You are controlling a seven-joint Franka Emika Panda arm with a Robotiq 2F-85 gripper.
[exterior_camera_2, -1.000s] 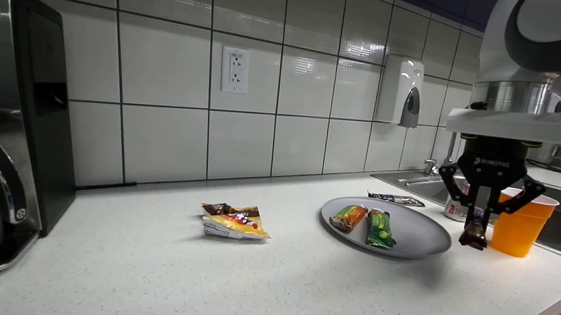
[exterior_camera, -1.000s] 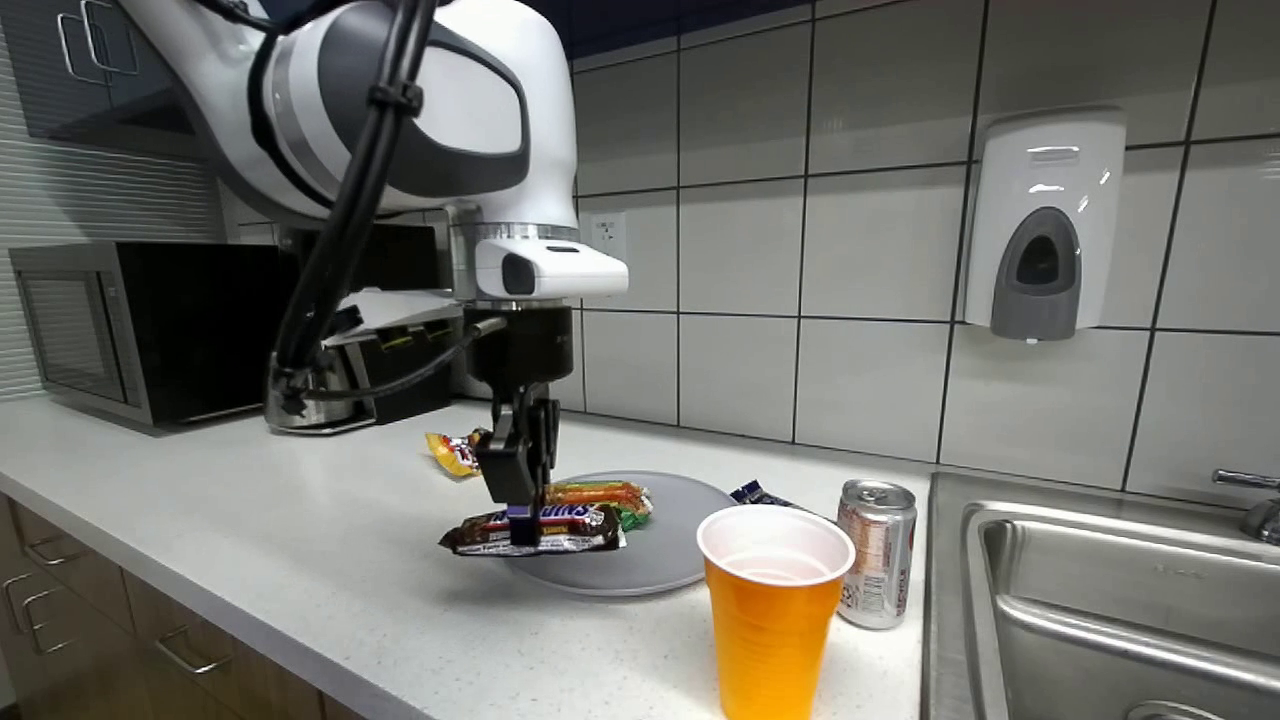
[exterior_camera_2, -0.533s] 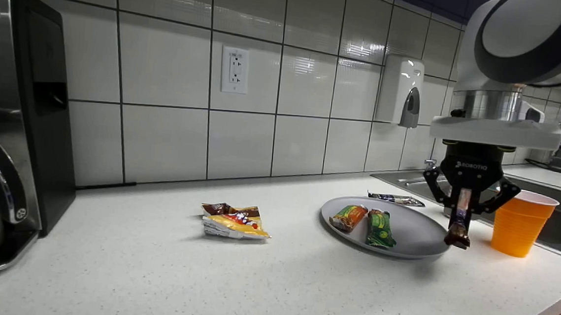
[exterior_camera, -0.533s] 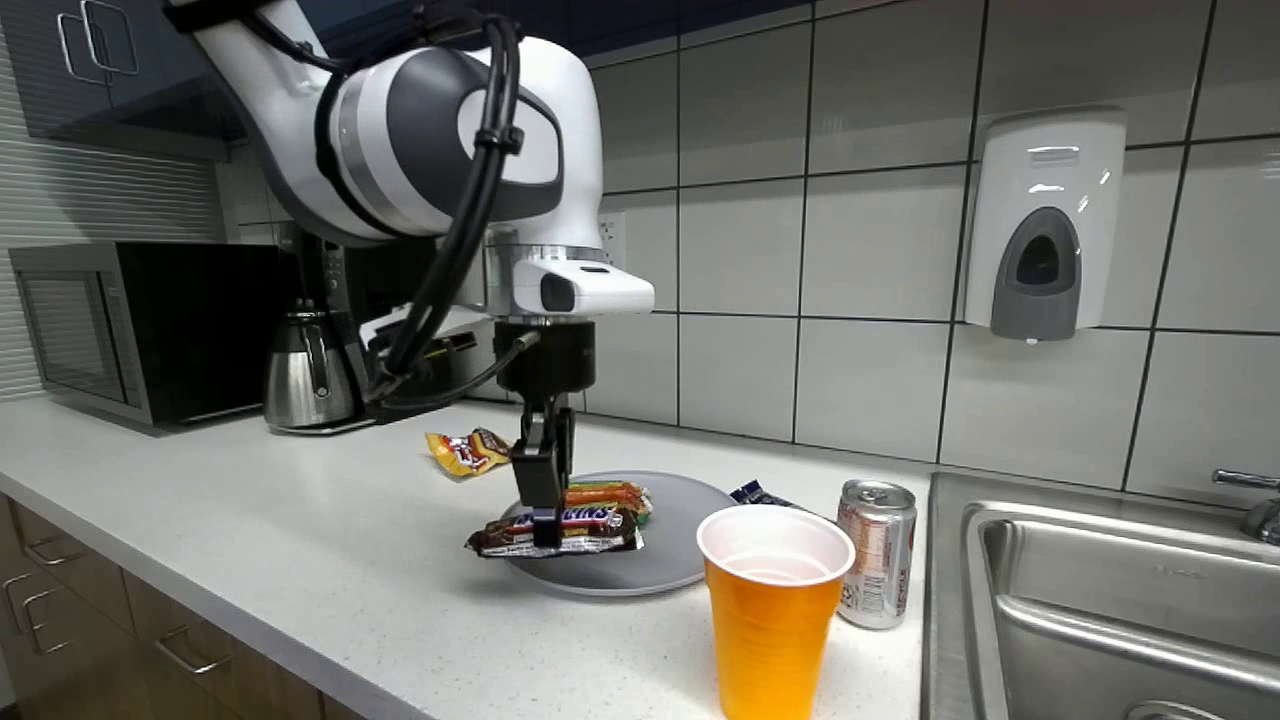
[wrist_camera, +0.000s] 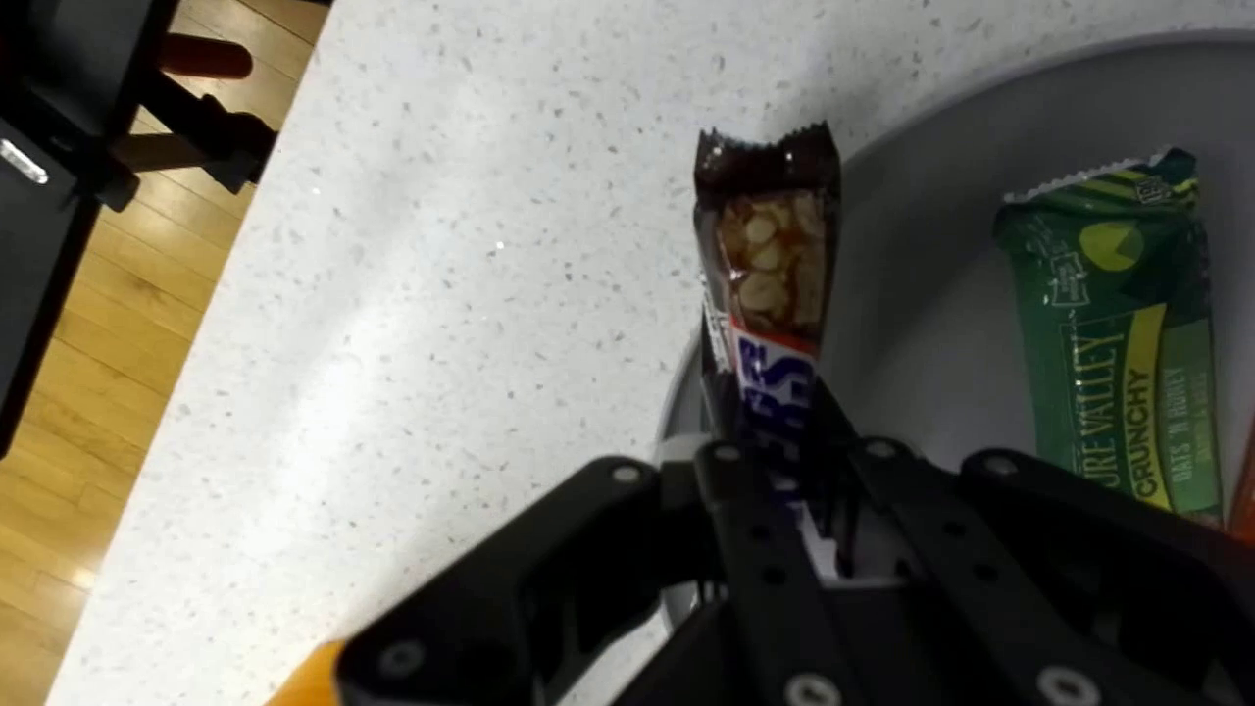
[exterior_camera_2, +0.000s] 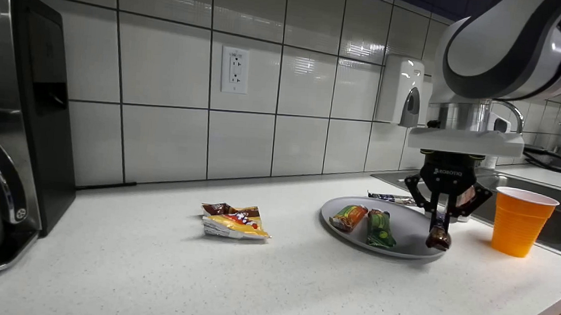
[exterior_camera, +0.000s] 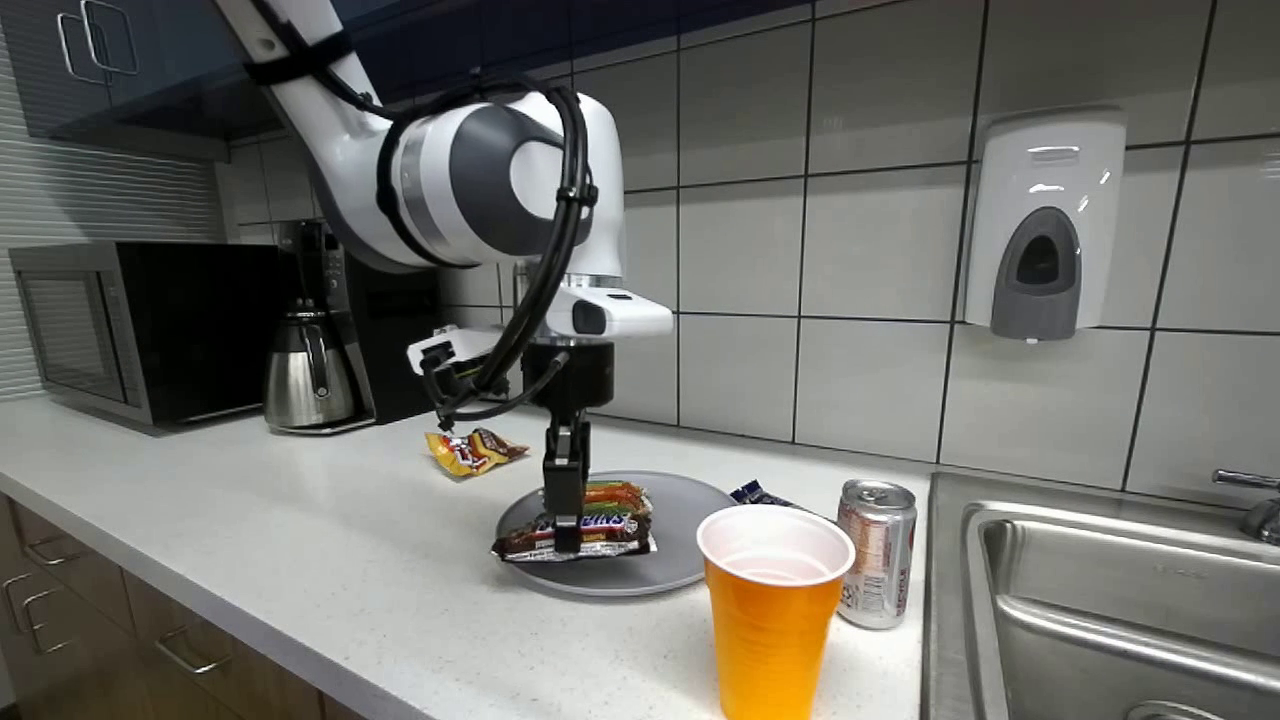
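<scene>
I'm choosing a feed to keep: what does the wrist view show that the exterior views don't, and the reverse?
Only the wrist view: the wooden floor and readable print on the green bar. Only the exterior views: the soap dispenser, tiled wall, sink and yellow packet. Shared: the gripper shut on the Snickers bar, gray plate, green bar, counter and the orange cup, only a sliver of it in the wrist view.

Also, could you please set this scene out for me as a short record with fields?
Grip: jaws closed on a brown candy bar
Position: over the edge of the gray plate; contact with it unclear
On plate: green-wrapped bar and orange-wrapped bar, side by side
Upright: orange cup; silver can
Lying: dark-blue wrapped bar near the plate; yellow-and-brown wrapper farther off
</scene>
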